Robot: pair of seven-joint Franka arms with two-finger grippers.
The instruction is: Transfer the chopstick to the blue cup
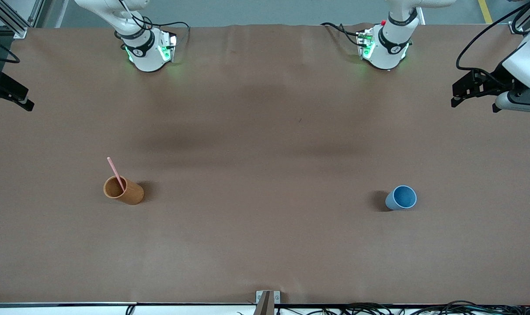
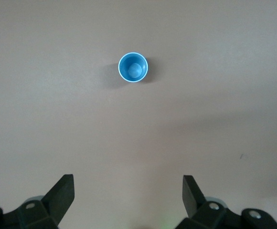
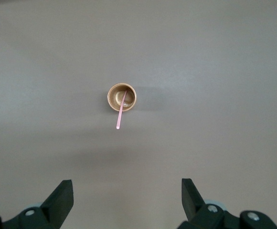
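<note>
Both hands wide open, empty: left hand [image 2: 128,193] high over blue cup [image 1: 401,197]; right hand [image 3: 127,196] high over orange cup [image 1: 123,190] holding chopstick [image 1: 115,173].

The lower end of the chopstick [image 1: 116,173] is sunk inside the orange-brown cup [image 1: 124,190], so I cannot see where its tip rests. In the front view my right tool [image 1: 12,94] is cut off by the picture's edge, and my left tool [image 1: 474,89] shows only partly. In each wrist view the picture's edge crops my tool's body, leaving just the fingertips [image 2: 64,188].
</note>
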